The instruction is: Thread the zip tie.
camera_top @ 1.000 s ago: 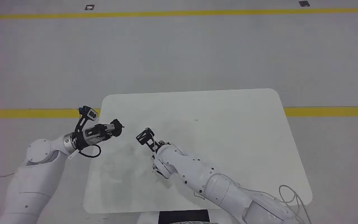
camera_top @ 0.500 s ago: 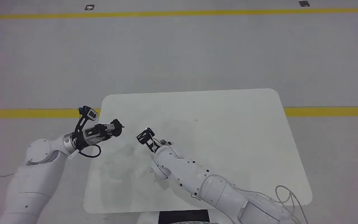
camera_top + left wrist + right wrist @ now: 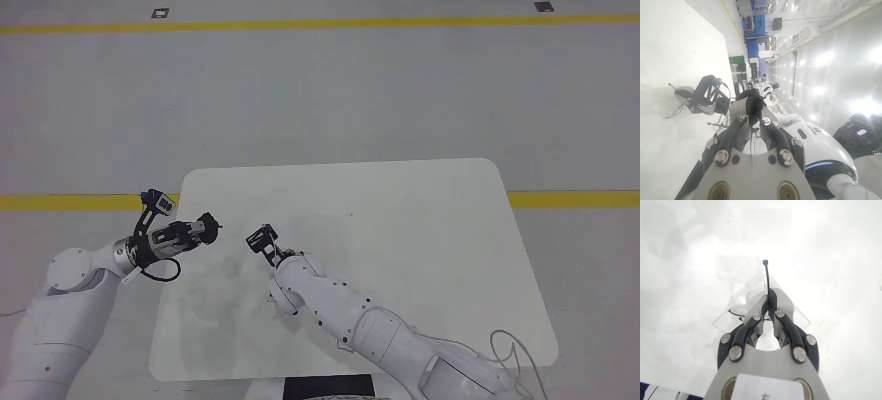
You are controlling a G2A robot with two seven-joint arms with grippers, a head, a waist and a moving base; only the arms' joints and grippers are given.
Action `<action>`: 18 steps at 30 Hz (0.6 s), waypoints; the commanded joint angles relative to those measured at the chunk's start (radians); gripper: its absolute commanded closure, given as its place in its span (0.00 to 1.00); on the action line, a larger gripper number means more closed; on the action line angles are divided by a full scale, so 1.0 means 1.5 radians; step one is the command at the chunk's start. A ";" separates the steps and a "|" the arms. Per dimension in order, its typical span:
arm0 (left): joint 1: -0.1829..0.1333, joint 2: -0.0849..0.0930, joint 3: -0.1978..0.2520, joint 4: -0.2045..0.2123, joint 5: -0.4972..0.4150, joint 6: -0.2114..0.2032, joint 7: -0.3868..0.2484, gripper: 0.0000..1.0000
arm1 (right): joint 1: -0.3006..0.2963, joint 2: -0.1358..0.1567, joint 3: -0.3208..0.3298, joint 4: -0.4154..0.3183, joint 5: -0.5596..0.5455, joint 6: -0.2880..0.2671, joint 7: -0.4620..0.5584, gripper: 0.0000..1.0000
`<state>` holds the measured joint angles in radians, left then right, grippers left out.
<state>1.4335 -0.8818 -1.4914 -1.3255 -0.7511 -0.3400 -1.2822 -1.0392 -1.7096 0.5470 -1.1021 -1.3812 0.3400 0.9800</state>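
1. Tabletop (image 3: 420, 250): white, with rounded corners. It carries the clear tray, which serves as the reference for every place below.
2. Clear tray (image 3: 800, 318): shallow and transparent, lying flat on the tabletop, one corner pointing away from the right wrist camera.
3. Loose ties (image 3: 735, 314): thin black strands inside the clear tray, near the rim on one side. How many there are cannot be told.
4. Right end effector (image 3: 770, 297): held directly above the clear tray, apart from its floor. The fingers are pressed together, clamped on the zip tie.
5. Zip tie (image 3: 768, 279): black and straight.
   - The strap is pinched between the right fingers.
   - The free length runs out past the fingertips, over the clear tray.
   - The square head is at the outer end, just beyond the tray's far corner and off the tabletop surface.
   - In the left wrist view the head points away from the left end effector.
6. Left end effector (image 3: 753, 98): well apart from the clear tray, on the robot's left of it, and raised above tray level. It faces the right end effector.
   - The finger pads are drawn together, with no gap showing.
   - A thin dark strand runs back from between the fingers toward the palm. What it is, and whether it is pinched, cannot be told.
7. Yellow floor line (image 3: 570, 199): on the grey floor, passing behind the tabletop, far from the clear tray.
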 commanded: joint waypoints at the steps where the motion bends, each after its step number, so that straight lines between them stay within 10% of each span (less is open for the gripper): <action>1: 0.000 0.000 0.000 0.000 0.000 0.000 0.000 1.00 | -0.012 0.004 0.012 -0.022 -0.001 -0.003 -0.004 1.00; 10: 0.000 0.000 0.000 0.000 0.000 0.000 0.000 1.00 | -0.132 0.056 0.122 -0.209 -0.021 -0.063 -0.035 1.00; 18: 0.000 0.000 0.000 0.000 0.000 0.000 0.000 1.00 | -0.274 0.102 0.264 -0.329 0.107 -0.259 -0.196 1.00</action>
<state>1.4335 -0.8818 -1.4914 -1.3255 -0.7511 -0.3400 -1.2822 -1.4290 -1.5634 0.9176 -1.5892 -1.2588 0.0193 0.7314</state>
